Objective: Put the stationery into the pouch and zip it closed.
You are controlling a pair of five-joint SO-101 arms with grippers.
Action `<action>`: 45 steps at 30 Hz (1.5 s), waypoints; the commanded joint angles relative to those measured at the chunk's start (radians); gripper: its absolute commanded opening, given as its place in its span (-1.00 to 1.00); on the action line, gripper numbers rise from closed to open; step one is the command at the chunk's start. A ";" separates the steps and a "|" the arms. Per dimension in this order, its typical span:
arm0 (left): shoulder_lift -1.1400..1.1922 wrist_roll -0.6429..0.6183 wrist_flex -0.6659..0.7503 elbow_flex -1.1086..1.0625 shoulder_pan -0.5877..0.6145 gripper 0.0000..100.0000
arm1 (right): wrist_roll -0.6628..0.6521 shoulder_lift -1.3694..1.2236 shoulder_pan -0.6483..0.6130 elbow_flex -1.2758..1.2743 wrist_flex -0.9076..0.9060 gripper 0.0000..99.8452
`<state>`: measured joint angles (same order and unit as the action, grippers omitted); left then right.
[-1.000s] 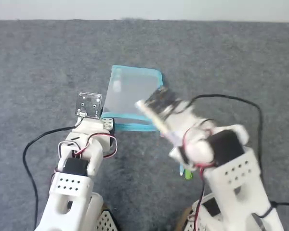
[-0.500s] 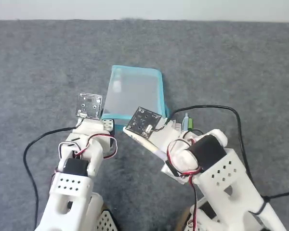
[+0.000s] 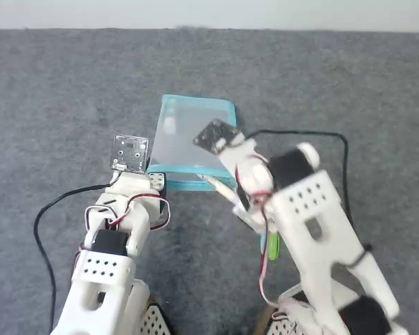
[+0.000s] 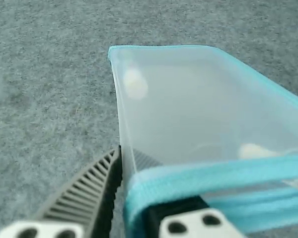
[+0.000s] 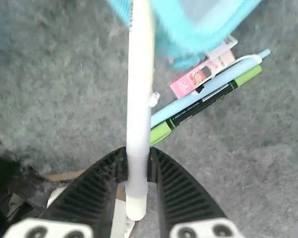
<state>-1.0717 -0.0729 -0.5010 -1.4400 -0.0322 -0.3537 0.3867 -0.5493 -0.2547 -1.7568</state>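
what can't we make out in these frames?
White pen tip: right wrist view, cut by the frame edge at the pouch mouth; in or out unclear.
Loose pens: high view, right arm covers all but a green and a light-blue pen end.
Pouch contents: left wrist view, frosted wall blurs the pale shapes.
Zip end: left wrist view, runs off the frame edge.

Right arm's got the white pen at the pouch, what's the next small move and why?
Probably slide the white pen forward into the pouch: the right gripper grips it, its tip meets the teal mouth, and the left gripper pins that edge.
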 commanded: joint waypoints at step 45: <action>-0.015 0.005 0.029 0.016 0.011 -0.98 | 0.155 -0.059 0.200 -0.457 0.400 -0.57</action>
<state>-1.0702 -0.0729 -0.5010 -1.4400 -0.0307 -0.2094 0.2992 -0.3636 -0.6859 -1.3993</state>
